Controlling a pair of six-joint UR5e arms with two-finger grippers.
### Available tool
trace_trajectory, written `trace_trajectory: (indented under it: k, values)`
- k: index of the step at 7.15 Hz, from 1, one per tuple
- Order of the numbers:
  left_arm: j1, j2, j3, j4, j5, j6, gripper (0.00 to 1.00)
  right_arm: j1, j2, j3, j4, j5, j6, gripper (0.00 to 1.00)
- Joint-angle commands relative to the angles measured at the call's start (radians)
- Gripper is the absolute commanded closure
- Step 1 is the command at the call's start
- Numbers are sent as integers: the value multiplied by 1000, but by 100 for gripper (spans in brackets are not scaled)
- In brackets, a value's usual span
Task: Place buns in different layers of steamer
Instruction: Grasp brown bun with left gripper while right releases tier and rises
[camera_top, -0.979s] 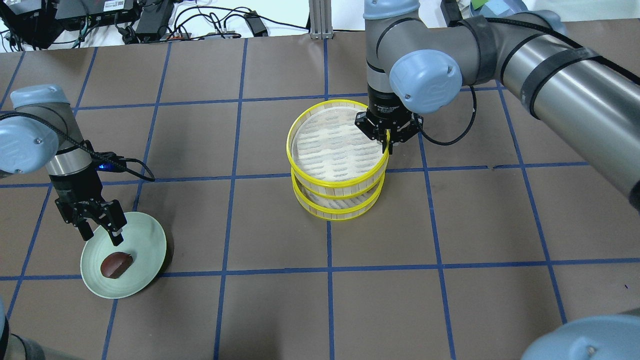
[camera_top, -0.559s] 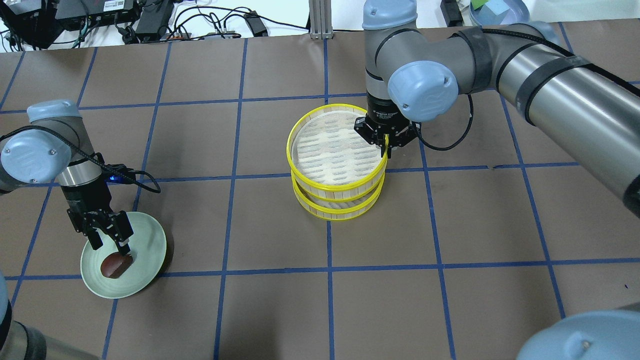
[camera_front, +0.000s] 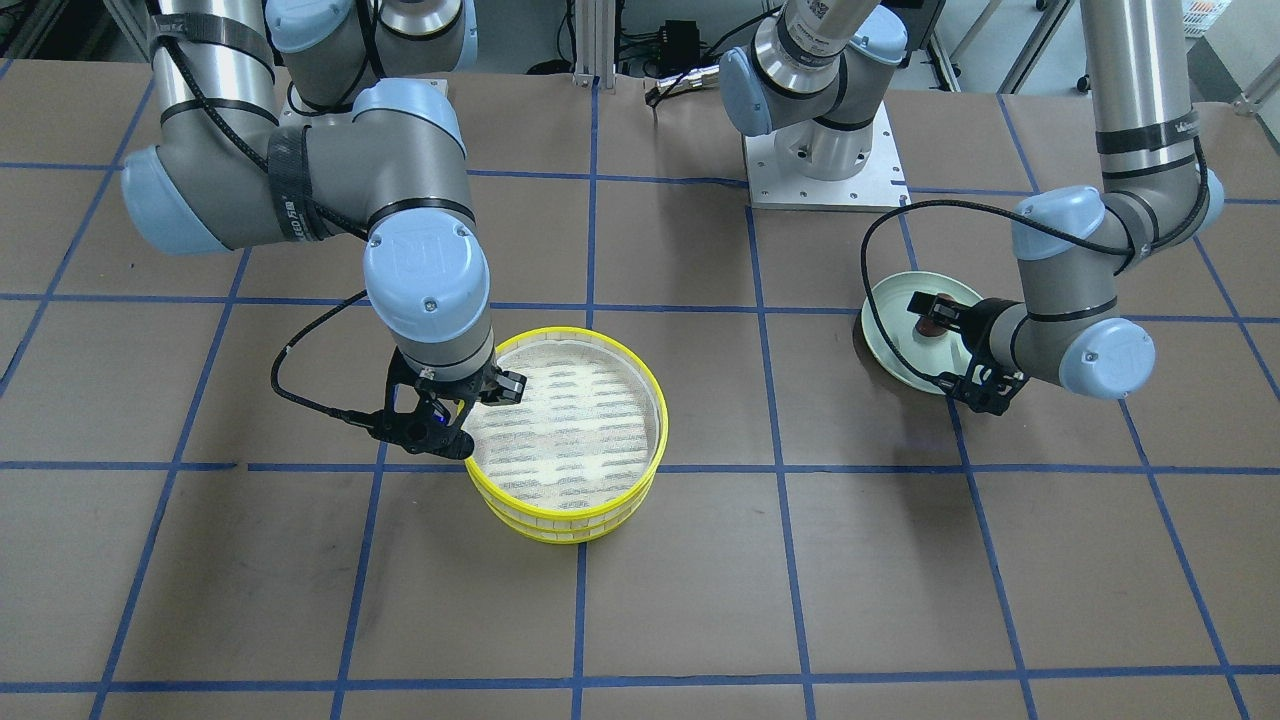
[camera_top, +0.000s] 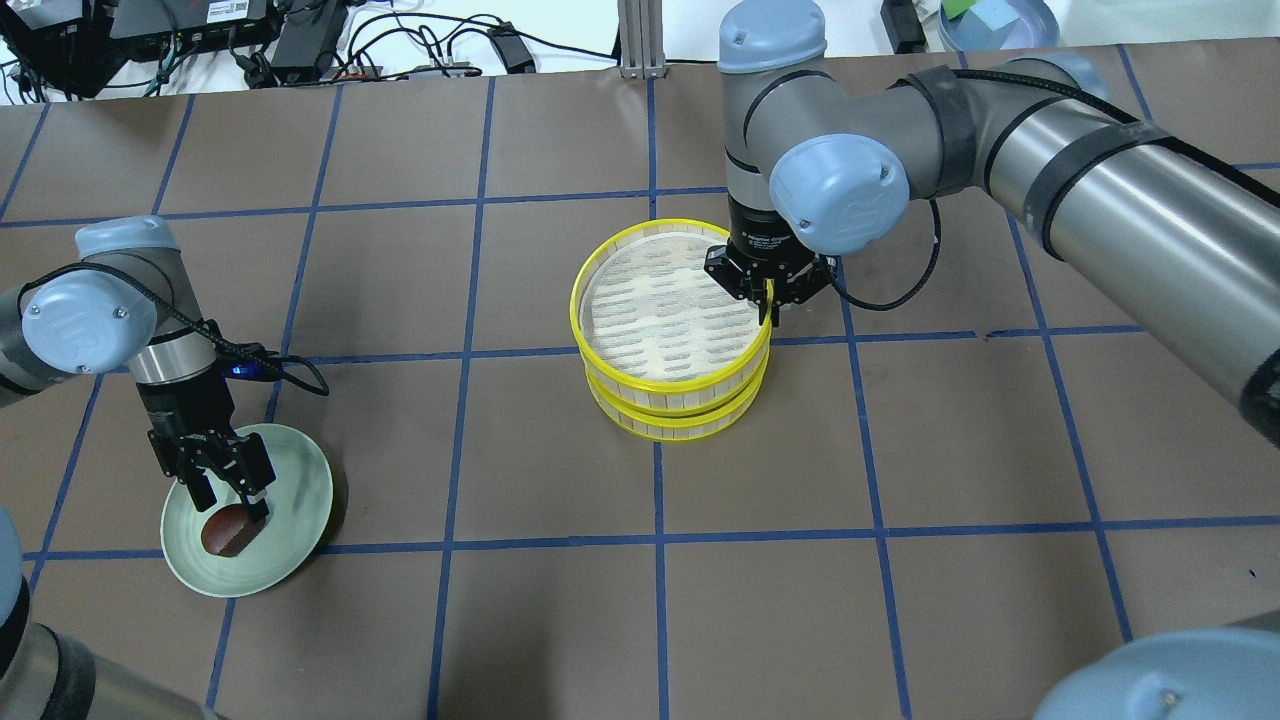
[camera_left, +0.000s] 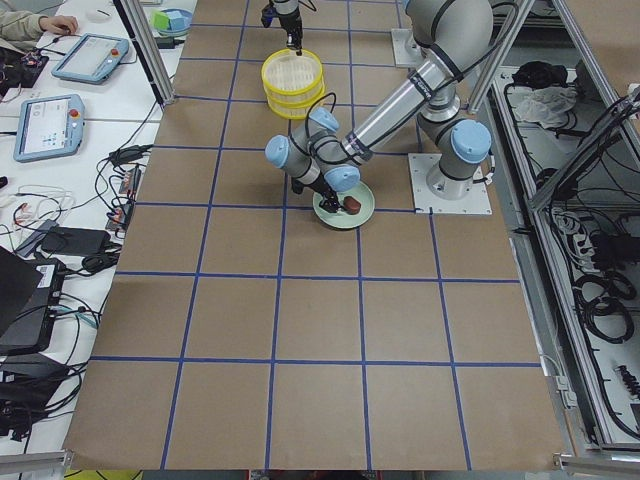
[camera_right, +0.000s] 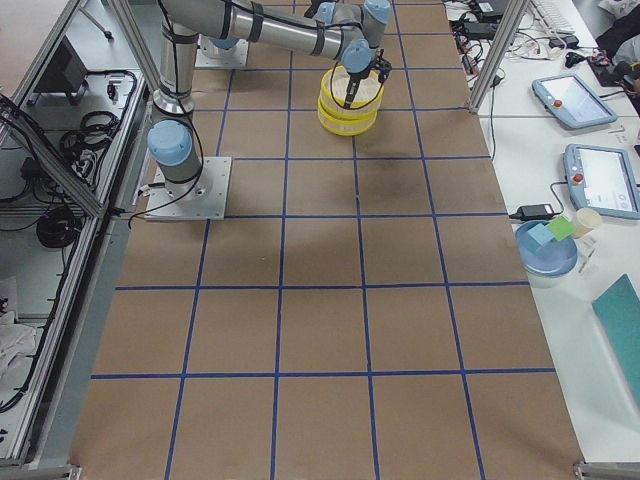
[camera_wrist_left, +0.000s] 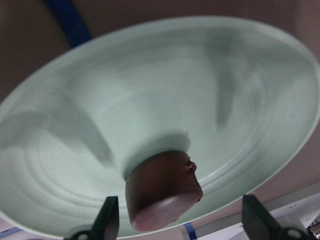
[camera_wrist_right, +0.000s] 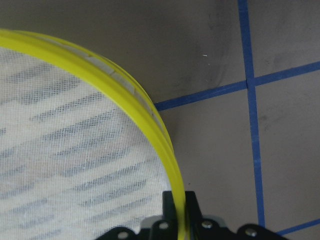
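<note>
The brown tabletop, taped into squares with blue lines, is carrying a light green plate close to the robot on its left side. Farther out, near the middle, two steamer layers are sitting one above the other. Beyond them, along the far edge, black cables and power bricks are lying in a tangle beside an aluminium post. In the overhead view the left wrist is covering part of the plate's far rim, and the right wrist is covering the far-right rim of the upper layer.

The left end effector is hanging low over the plate with its jaws spread wide, gripping nothing. The dark reddish-brown bun is lying on the plate between them, just beside one jaw and well clear of the other in the wrist view. The right end effector is pinching the upper layer's yellow rim, one jaw inside and one outside. That layer is sitting slightly offset over the lower layer. Whether the two are touching cannot be told.

The bun is small, smooth and oval, with a flatter end facing the wrist camera. Both layers are showing bright yellow rims and pale wooden slat walls. The upper one is showing a whitish woven base with grey stripes.
</note>
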Motion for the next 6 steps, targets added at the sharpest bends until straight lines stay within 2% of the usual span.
trace_trajectory:
  k: [1, 2, 3, 4, 5, 6]
  values:
    - [0, -11, 3, 1, 3, 6, 12, 1, 1, 3, 1, -6, -3, 100]
    - [0, -10, 6, 1, 8, 6, 13, 1, 1, 9, 1, -4, -5, 100]
    - [0, -10, 7, 1, 8, 6, 25, 1, 1, 10, 2, -4, -5, 100]
    - [0, -13, 7, 1, 6, 6, 29, 1, 1, 13, 4, -7, -15, 72]
    - [0, -19, 7, 1, 6, 6, 28, 1, -2, 19, 2, -6, -46, 1]
    - [0, -28, 9, 1, 9, 6, 26, 1, -5, 20, 4, -3, -46, 0]
